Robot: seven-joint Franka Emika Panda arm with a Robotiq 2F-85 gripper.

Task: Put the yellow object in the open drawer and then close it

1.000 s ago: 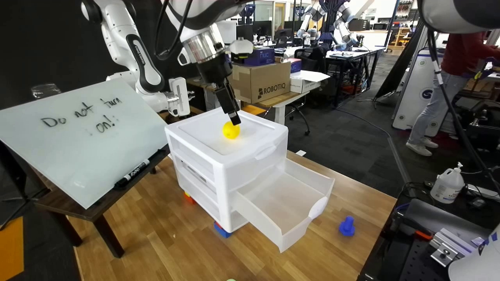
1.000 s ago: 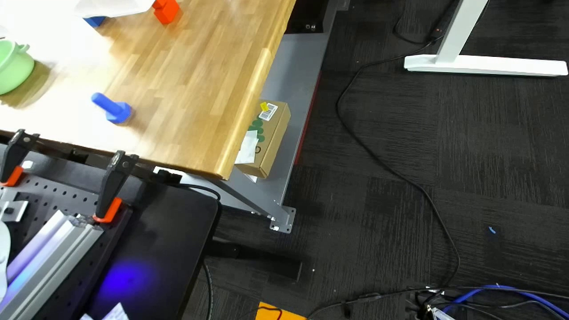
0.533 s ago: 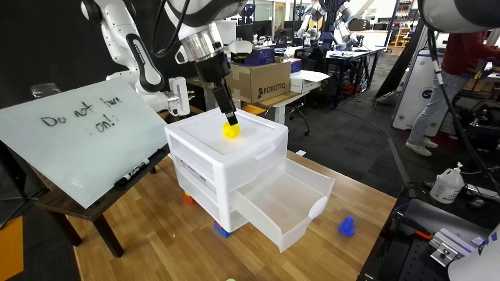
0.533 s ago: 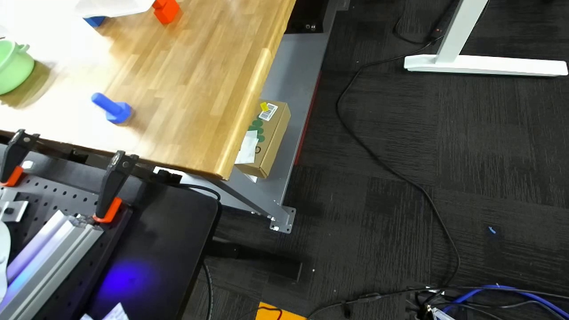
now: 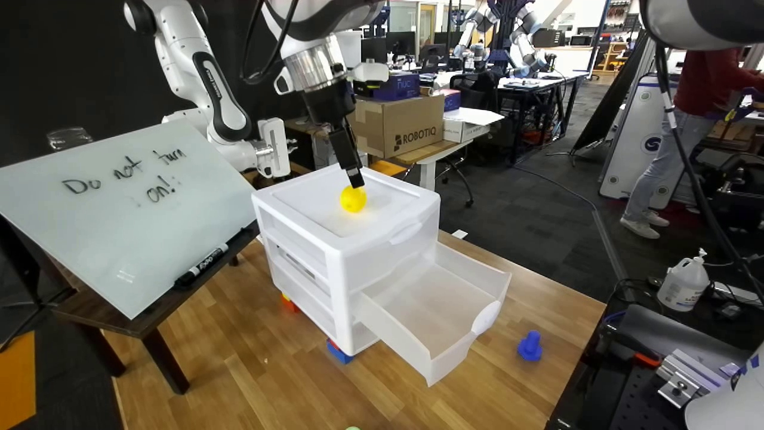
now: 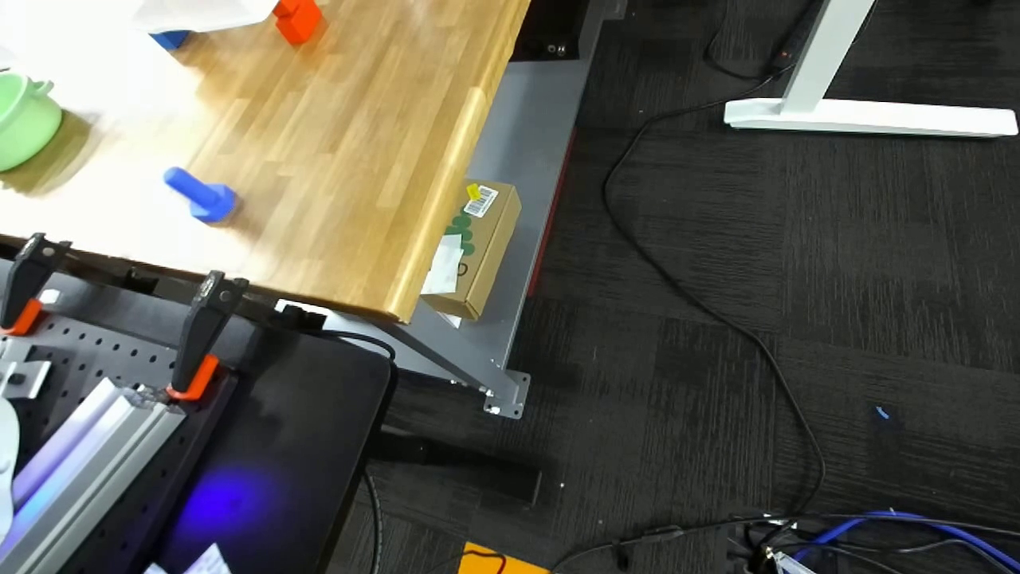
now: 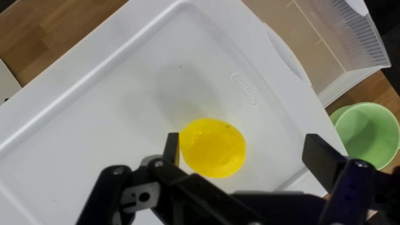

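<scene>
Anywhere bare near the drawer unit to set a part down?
Free: table wood between the open drawer, blue object and far edge; also between the drawer unit and whiteboard stand. The drawer's floor is bare too, but the task needs it. Crowded: the unit's top, where the open pincer hangs by the yellow object.

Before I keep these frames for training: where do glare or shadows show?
Wrist view: grey shadows lie on the cabinet lid beside the yellow ball; in an exterior view, the wooden tabletop washes out near the green pot, and a blue glow marks the black table; in an exterior view, small glare sits low on the whiteboard.
</scene>
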